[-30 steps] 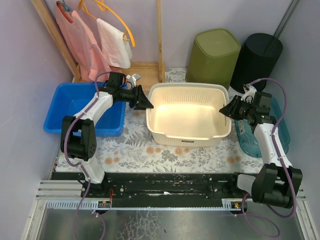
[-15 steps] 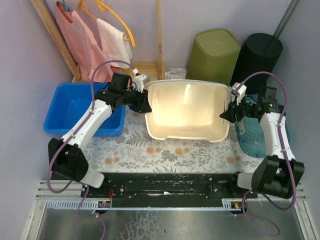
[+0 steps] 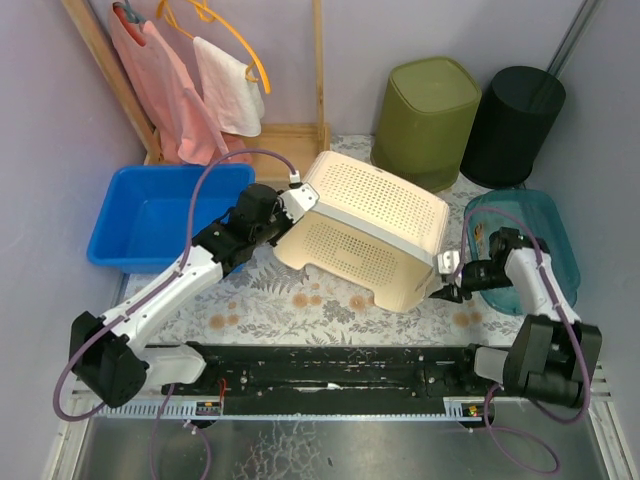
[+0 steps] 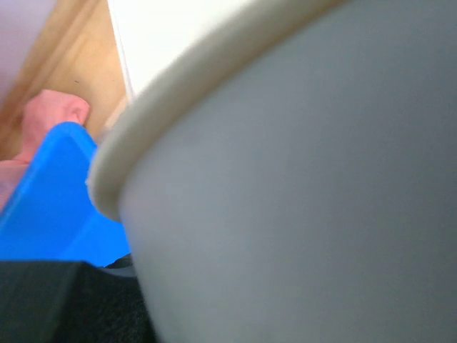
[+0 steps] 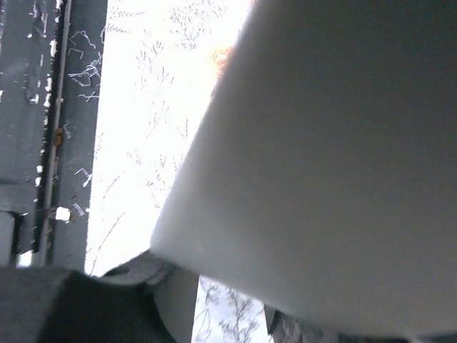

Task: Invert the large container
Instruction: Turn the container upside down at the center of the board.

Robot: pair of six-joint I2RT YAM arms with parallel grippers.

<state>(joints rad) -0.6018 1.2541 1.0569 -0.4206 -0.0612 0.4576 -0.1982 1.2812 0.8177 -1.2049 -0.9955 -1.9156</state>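
Fingers of my left gripper (image 3: 288, 203) and right gripper (image 3: 446, 283) clamp the basket (image 3: 365, 228) by its end rims. It's tilted above the table (image 3: 300, 300), on its side with the opening toward the front; I reckon the rest of the turn and lowering remain.

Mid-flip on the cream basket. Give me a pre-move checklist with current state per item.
1. Basket base facing up: no, still on its side and not yet flat on the table.
2. Left gripper at the raised left rim: ok; grip itself closed on the rim.
3. Right gripper at the low right corner: ok; grip itself cannot tell.
4. Gap to blue tub: ok, apart.
5. Gap to teal tub: cannot tell, corner very close.
6. Gap to green bin: cannot tell, far edge close.
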